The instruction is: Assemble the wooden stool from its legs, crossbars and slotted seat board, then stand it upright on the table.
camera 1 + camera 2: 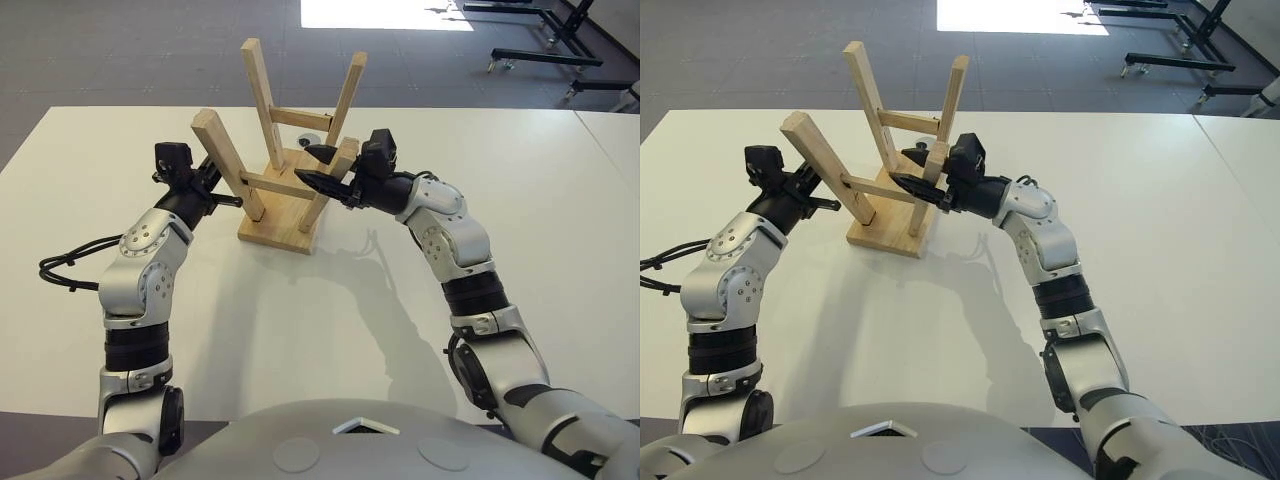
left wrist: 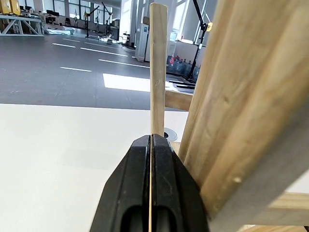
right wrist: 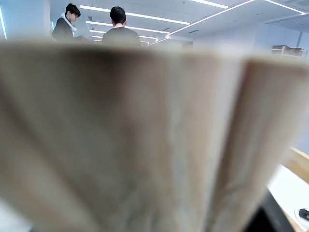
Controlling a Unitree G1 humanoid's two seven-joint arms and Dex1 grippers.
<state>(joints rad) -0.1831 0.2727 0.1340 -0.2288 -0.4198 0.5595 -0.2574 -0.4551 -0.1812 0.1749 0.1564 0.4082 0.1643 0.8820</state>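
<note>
Wooden stool [image 1: 282,185], inverted on seat board [image 1: 272,230]: probably stiff, light, joints perhaps loose; grasp legs low. Left gripper [image 1: 232,200] pinched together against outer leg [image 1: 226,158]; right gripper [image 1: 304,164] spread astride inner leg [image 1: 340,163].

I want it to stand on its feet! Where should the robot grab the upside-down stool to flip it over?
Probably by two legs, one from the left and one from the right, just by the crossbars. The seat board lies flat on the table, so its edges are hard to get under, while the legs stick up free.
</note>
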